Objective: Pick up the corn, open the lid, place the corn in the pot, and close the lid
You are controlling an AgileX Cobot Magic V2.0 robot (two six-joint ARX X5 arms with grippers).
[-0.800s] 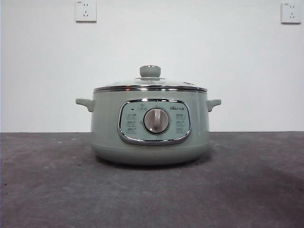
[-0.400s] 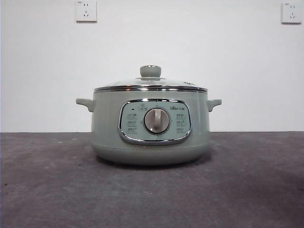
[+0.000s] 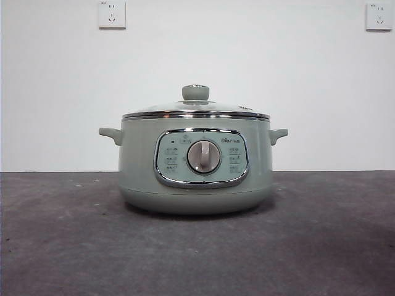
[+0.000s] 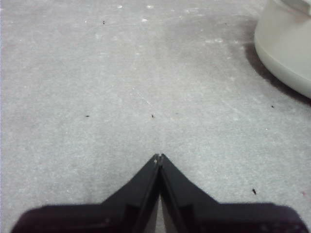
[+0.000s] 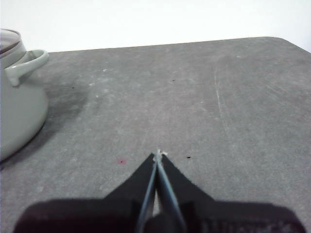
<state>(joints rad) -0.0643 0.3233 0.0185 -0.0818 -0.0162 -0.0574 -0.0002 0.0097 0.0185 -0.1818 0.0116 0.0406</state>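
- Sage-green round electric pot (image 3: 195, 166) stands on the grey bench (image 3: 68, 246); its domed glass lid with green knob (image 3: 195, 106) sits closed on it.
- I see no corn in any view.
- Left pincer (image 4: 159, 156) is clenched on nothing, over bare bench near the pot.
- Right pincer (image 5: 158, 154) is likewise clenched, empty, beside the pot's handle (image 5: 26, 64).

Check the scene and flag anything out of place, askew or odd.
Nothing looks damaged or spilled. The lid sits level on the pot. The one oddity: no corn shows in any view. Both the left gripper and right gripper are shut, empty, over bare table beside the pot.
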